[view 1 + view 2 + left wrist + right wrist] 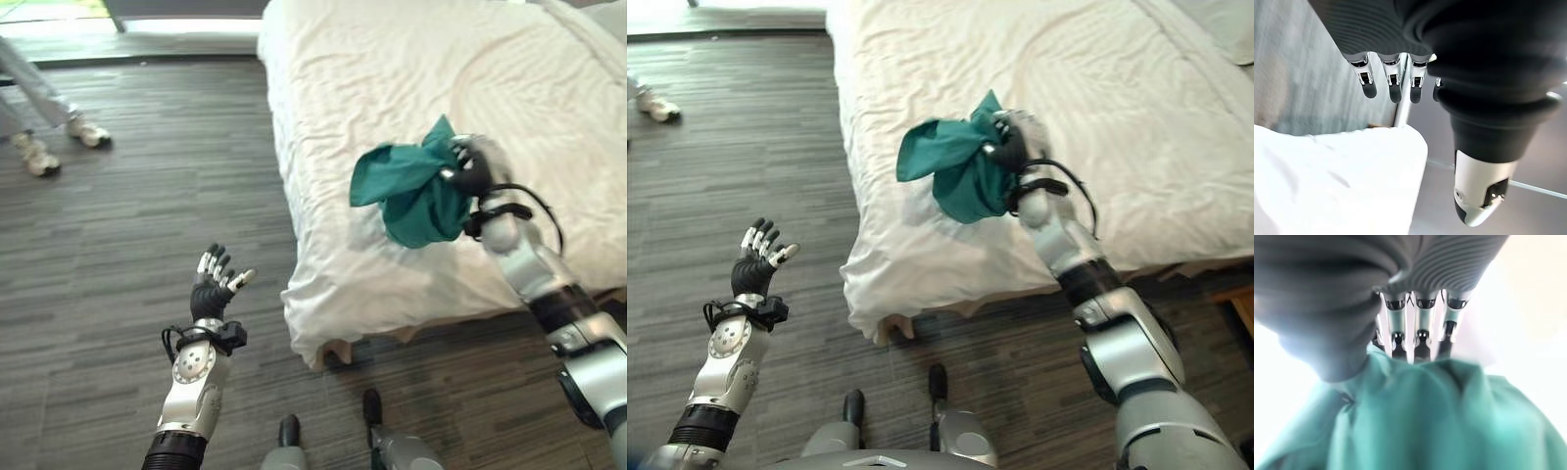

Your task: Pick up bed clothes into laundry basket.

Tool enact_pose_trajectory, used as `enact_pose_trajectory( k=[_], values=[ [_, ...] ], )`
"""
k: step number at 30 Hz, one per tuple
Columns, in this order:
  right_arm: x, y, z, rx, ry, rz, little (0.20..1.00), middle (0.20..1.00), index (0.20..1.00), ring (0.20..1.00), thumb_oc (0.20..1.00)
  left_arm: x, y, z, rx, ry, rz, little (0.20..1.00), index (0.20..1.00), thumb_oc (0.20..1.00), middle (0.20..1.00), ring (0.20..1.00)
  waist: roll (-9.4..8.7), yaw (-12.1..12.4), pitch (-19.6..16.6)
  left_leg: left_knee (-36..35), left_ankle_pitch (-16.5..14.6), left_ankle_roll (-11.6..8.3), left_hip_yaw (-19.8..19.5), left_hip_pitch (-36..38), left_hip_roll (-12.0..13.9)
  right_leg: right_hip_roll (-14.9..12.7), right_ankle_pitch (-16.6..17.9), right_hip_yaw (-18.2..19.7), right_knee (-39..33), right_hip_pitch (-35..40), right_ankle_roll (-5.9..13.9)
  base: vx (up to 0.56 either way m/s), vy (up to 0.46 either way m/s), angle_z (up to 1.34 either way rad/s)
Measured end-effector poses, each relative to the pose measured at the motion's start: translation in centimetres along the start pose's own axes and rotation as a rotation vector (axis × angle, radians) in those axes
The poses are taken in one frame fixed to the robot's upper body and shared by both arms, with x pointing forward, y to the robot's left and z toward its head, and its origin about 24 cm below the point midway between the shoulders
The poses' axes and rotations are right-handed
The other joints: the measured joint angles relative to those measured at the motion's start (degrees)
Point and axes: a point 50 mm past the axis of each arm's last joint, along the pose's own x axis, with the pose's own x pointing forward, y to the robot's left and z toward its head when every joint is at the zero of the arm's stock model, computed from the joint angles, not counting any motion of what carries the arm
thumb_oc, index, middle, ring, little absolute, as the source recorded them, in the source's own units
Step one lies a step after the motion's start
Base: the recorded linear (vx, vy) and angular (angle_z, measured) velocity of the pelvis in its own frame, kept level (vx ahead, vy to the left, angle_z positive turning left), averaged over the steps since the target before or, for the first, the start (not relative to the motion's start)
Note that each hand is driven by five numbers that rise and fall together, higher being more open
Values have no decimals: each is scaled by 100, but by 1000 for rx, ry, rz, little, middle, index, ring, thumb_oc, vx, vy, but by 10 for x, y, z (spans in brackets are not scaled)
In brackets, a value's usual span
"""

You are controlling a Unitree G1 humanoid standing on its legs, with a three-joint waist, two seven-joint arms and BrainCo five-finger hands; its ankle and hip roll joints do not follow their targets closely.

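Teal-green garment point(411, 191), plain, no print, centre right of the frame; same teal in the right wrist view.
Bed sheet point(392, 88), off-white to cream, plain, creased, upper right.
Floor point(137, 225), dark grey planks with fine lighter streaks, left and bottom.
Right hand point(470, 166), dark cover, silver fingers, against the teal cloth.
Left hand point(214, 284), black ribbed cover, silver fingers with dark tips, lower left.
Person's shoes point(39, 157), white with grey, and pale grey trousers, upper left.
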Motion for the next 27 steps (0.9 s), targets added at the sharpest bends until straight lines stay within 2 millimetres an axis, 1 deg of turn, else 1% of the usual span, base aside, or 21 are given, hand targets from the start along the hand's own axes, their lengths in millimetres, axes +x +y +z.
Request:
enact_pose_trajectory(
  k=[2,3,4,5,6,8,10,11,12,16,17,19,21,24,27],
  values=[
    [-7,-4,-11,12,44,-20,200,200,200,200,200,-4,2,-5,0,23,19,1000,1000,1000,1000,1000,-29,-14,-28,0,-16,27,68,41,-118,-69,30,46,2,-7,34,-34,152,-18],
    [-20,2,-16,36,67,-10,200,200,200,200,200,-11,7,-12,17,62,30,1000,1000,1000,1000,1000,-84,10,-64,1,-11,68,143,79,-149,-74,97,80,14,-33,100,-92,116,-31],
    [-23,7,-17,44,75,3,200,200,200,200,200,-13,9,-14,21,74,36,1000,1000,1000,1000,1000,-101,29,-64,2,-13,74,208,96,-148,-76,98,90,37,-50,102,-77,106,-31],
    [-28,16,-19,47,92,35,200,200,200,200,200,-14,8,-18,26,92,33,1000,1000,1000,1000,1000,-116,21,-67,2,-16,78,228,115,-147,-91,100,81,39,-47,103,-41,67,-21],
    [-30,22,-22,38,103,59,200,200,200,200,200,-15,5,-19,30,98,23,1000,1000,1000,1000,1000,-130,10,-66,2,-20,83,263,143,-185,-96,111,95,44,-44,109,-16,69,-18],
    [-35,35,-29,29,144,109,200,200,200,200,200,-15,2,-21,40,105,-2,1000,1000,1000,1000,1000,-162,29,-84,1,-31,94,349,178,-152,-95,119,94,41,-22,108,4,71,-13],
    [-38,51,-35,29,188,158,200,200,200,200,200,-15,2,-21,45,107,-10,1000,1000,1000,1000,1000,-206,20,-114,0,-32,96,383,189,-166,-81,138,104,24,-21,92,29,77,-8],
    [-38,56,-39,17,214,180,200,200,200,200,200,-14,1,-20,45,106,-15,1000,1000,1000,1000,1000,-218,28,-122,-1,-35,94,393,191,-128,-74,137,111,16,-21,92,60,30,-2],
    [-38,60,-44,13,249,194,200,200,200,200,200,-13,0,-20,45,105,-23,1000,1000,1000,1000,1000,-221,53,-124,-9,-47,114,390,182,-116,-76,97,88,7,-22,132,49,6,1],
    [-30,60,-54,-10,316,205,200,200,200,200,200,-17,3,-23,41,122,-32,1000,1000,1000,1000,1000,-223,83,-128,-31,-51,124,343,115,-74,-111,57,-47,-13,-37,121,37,-20,10],
    [-20,55,-53,-20,320,192,200,200,200,200,200,-22,6,-27,43,141,-35,1000,1000,1000,1000,1000,-221,82,-130,-31,-50,124,308,55,-46,-105,52,-115,-11,-53,119,50,-42,21],
    [-13,51,-50,-23,314,175,200,200,200,200,200,-24,7,-29,44,153,-39,1000,1000,1000,1000,1000,-228,81,-135,-2,-29,91,230,40,-28,-81,66,-199,-5,-56,92,55,-32,20],
    [-4,47,-42,-19,290,160,200,200,200,200,200,-27,9,-31,51,162,-51,1000,1000,1000,1000,1000,-229,197,-136,0,-23,75,204,17,18,-53,69,-257,-2,-57,65,59,-31,10],
    [8,47,-25,-27,222,164,200,200,200,200,200,-25,10,-28,66,158,-65,1000,1000,1000,1000,1000,-225,223,-138,2,-18,65,167,-11,38,-22,69,-374,1,-66,61,52,-22,9],
    [14,46,-16,-25,192,161,200,200,200,200,200,-20,6,-25,82,147,-102,1000,1000,1000,1000,1000,-224,233,-138,2,-18,65,171,-22,25,-23,69,-405,0,-77,61,29,-33,2]
  ],
)
